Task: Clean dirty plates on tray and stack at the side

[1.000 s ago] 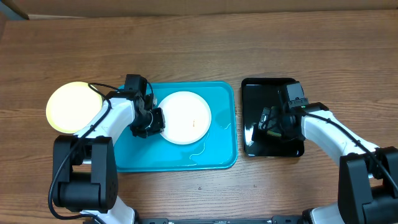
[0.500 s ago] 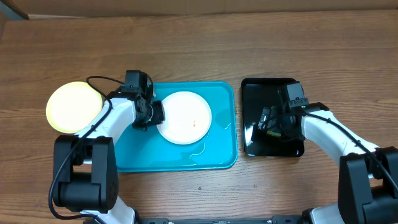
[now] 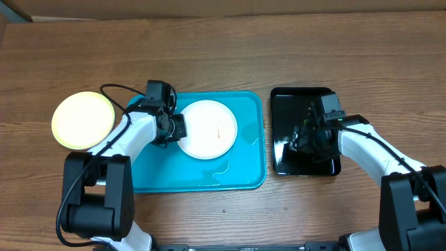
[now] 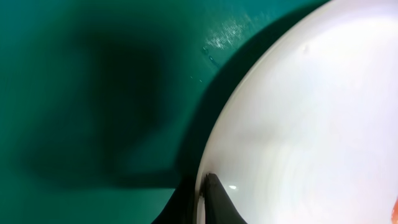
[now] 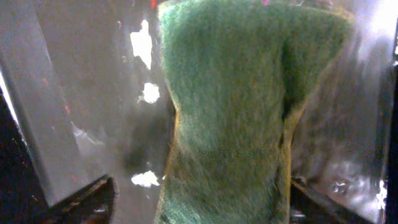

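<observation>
One white plate (image 3: 209,130) with a small brownish smear lies on the light-blue tray (image 3: 209,174). My left gripper (image 3: 174,129) is shut on its left rim. In the left wrist view one finger of the left gripper (image 4: 202,193) lies on top of the white plate (image 4: 298,124) and the other under its edge, above the tray (image 4: 93,93). The pale yellow-green plate (image 3: 83,120) sits on the table left of the tray. A third plate is not visible. My right gripper (image 3: 304,139) is low over the black tray. In the right wrist view the right gripper (image 5: 202,199) is open around a green sponge (image 5: 230,112), with a gap at its left finger.
The glossy black tray (image 3: 293,104) stands right of the blue tray and is wet, with white foam flecks (image 5: 142,43). A thin trail of water (image 3: 221,171) lies on the blue tray's floor. The wooden table (image 3: 223,56) stretches behind both trays.
My left gripper has shifted slightly right and back at the plate's left rim, and the plate has turned a little. My right gripper has shifted slightly over the black tray, hiding the sponge from above.
</observation>
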Controlling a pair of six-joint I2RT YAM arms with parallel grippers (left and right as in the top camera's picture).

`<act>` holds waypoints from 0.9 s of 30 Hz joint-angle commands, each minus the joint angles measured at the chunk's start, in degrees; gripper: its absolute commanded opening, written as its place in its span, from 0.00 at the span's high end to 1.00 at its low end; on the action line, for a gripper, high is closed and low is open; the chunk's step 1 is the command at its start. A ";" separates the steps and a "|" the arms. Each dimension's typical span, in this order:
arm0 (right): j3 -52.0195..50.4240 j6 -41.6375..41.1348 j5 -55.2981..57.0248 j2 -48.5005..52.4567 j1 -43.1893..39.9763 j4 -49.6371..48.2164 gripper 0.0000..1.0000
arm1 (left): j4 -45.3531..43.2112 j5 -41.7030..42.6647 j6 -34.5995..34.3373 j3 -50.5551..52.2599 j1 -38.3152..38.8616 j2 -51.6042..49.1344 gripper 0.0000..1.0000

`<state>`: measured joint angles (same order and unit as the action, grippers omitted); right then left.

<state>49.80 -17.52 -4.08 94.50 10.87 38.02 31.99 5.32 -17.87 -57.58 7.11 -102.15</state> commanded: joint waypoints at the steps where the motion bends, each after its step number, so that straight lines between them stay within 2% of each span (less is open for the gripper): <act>1: -0.35 2.82 -0.98 0.13 0.04 1.51 0.27 | 0.96 -1.46 -4.87 4.04 1.09 -1.33 0.96; 4: -0.35 2.80 -1.16 0.13 0.72 2.93 0.64 | 1.68 -0.98 -7.52 4.98 1.09 -1.33 0.96; 6: -0.35 2.80 -1.14 0.13 1.46 3.74 0.79 | 3.39 -0.50 -9.07 5.05 1.16 -1.33 0.96; 10: -0.35 4.52 0.76 0.13 3.54 3.98 0.89 | 4.68 0.63 -9.55 5.05 1.22 -1.33 0.96; 11: -0.33 4.50 2.14 0.13 4.02 4.39 0.88 | 4.74 0.48 -9.35 5.05 1.22 -1.33 0.96; 12: -0.22 4.50 3.23 0.13 4.42 5.01 0.75 | 4.79 0.15 -9.31 5.05 1.22 -1.33 0.96; 13: 0.04 4.50 3.58 0.13 4.57 5.77 0.54 | 4.79 -0.07 -9.22 5.05 1.22 -1.33 0.96; 14: 0.57 4.48 3.32 0.13 4.55 6.78 0.47 | 4.79 -0.39 -9.16 5.05 1.22 -1.33 0.96; 21: 8.48 4.24 3.04 0.13 4.04 15.06 0.38 | 4.79 -1.31 -9.16 5.09 1.22 -1.33 0.96; 24: 9.03 3.98 5.42 0.13 3.89 13.35 0.18 | 4.70 -1.31 -9.18 5.35 1.22 -1.33 0.96; 27: 8.85 2.03 7.45 0.13 3.61 12.11 0.16 | 4.13 -1.33 -9.16 5.92 1.22 -1.33 0.95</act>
<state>57.91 -13.76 0.27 94.59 15.11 50.48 34.74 7.44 -26.68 -55.72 7.53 -100.75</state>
